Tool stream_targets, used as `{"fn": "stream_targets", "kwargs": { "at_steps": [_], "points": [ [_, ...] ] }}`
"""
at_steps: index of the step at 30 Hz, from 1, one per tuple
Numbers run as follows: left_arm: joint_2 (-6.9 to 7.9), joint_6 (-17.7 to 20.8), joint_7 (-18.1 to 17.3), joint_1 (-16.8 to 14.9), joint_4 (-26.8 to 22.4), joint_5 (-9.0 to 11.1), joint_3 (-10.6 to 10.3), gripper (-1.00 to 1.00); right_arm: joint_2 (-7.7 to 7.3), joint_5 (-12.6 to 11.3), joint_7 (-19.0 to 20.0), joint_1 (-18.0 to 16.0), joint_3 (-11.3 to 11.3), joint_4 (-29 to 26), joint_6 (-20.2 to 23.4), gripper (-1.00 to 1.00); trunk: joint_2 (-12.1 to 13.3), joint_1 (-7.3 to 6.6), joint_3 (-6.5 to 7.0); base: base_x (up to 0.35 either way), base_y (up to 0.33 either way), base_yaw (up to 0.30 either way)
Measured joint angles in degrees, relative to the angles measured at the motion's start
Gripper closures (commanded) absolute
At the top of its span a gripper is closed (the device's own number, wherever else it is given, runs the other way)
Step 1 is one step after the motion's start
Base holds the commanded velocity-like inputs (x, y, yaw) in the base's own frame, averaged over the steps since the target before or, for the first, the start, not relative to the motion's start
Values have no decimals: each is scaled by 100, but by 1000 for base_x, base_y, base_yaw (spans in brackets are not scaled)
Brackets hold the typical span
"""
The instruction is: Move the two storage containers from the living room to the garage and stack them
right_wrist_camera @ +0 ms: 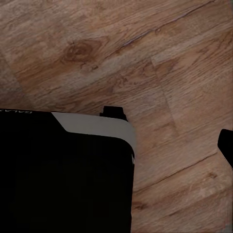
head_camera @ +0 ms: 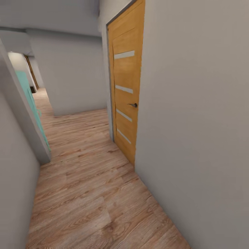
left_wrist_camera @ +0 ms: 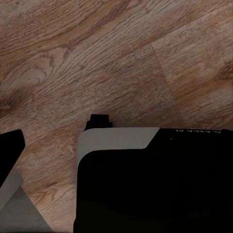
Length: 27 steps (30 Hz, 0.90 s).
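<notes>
Hallway w/ light wood-plank floor [head_camera: 90, 193], head view. Plain grey-white wall [head_camera: 193, 131] fills right half of frame; set in it, centre-top, an orange wood-panelled door [head_camera: 126, 86] w/ four pale horizontal strips and a dark lever handle [head_camera: 133, 104], door shut. Left edge: second grey wall, ending at a corner approx. mid-height; just behind that corner a teal panel [head_camera: 29, 100], upright. Centre-left, corridor runs back to a far grey wall [head_camera: 69, 72]; upper left, a narrower passage w/ another brown door frame [head_camera: 31, 71], small and dim.

Left wrist view: plank floor above; black robot base [left_wrist_camera: 155, 189] w/ white trim across lower right of frame; dark part [left_wrist_camera: 9, 148] at left edge, identity cannot tell. Right wrist view: same black base [right_wrist_camera: 63, 174] lower left, dark sliver [right_wrist_camera: 227, 145] at right edge.

Pincers, both arms: state cannot tell. Storage containers: position cannot tell from these views.
</notes>
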Motion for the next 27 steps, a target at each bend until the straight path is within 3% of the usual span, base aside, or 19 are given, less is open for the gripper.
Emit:
{"fn": "stream_targets", "kwargs": {
  "at_steps": [27],
  "points": [
    [0,0,0,0,0,0,0,-100,-9,-1,0,0,0,-2,-9,-100,0,0,55,0,0,270]
  ]
}}
